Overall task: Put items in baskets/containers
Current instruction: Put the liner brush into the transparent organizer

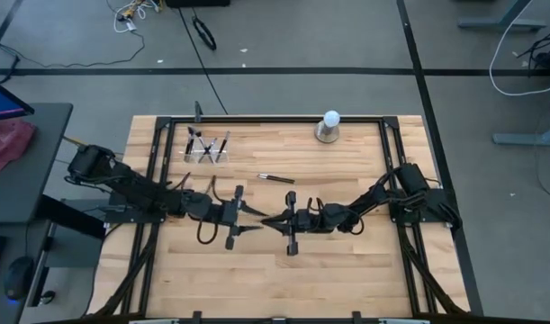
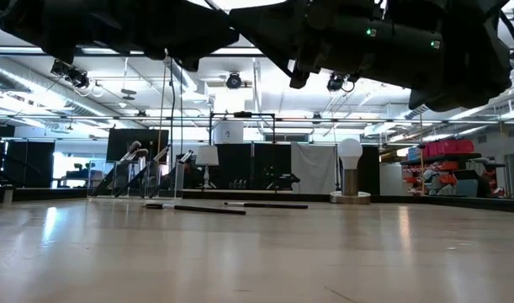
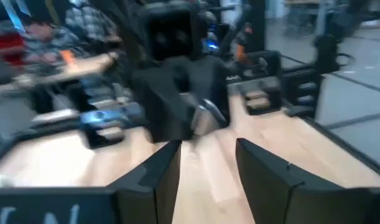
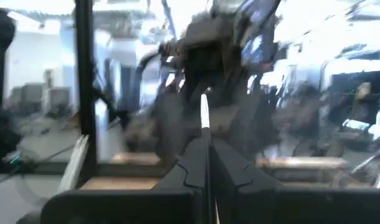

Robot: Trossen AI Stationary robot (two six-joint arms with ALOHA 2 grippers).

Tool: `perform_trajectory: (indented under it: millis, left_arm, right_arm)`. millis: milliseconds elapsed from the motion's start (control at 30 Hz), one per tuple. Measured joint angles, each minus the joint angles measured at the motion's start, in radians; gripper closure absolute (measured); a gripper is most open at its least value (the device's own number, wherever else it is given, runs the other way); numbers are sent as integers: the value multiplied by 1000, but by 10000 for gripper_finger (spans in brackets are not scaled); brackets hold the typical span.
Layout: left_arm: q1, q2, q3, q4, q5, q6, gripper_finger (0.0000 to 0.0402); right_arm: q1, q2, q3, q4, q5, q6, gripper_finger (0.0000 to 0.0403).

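A clear holder near the table's far left corner has several black-handled brushes standing in it; it also shows in the low view. One loose brush lies flat on the wood, and the low view shows two loose brushes. Both grippers meet tip to tip over the table's middle, raised above it. My right gripper is shut on a thin brush. My left gripper is open and faces it, its fingers on either side of the brush's silvery end. My right gripper pinches a thin brush between its two shut fingers. The fingers lie along it and point level toward the table's left. The silvery end sticks out past the fingertips toward my left gripper. The brush is lifted clear of the table.
A white ball on a grey round base stands at the far edge, right of centre. A black frame runs along the table's edges. Bare wood lies on the near half.
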Motion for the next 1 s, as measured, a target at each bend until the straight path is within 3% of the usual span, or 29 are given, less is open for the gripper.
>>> perform_trajectory:
  millis: [400,1000]
  left_arm:
    - [-88,-33,4,19,-192,106,252]
    - [-92,-33,4,16,-193,79,257]
  right_arm:
    - [31,5,-2,-2,52,-24,392]
    - [32,4,-2,7,83,-47,392]
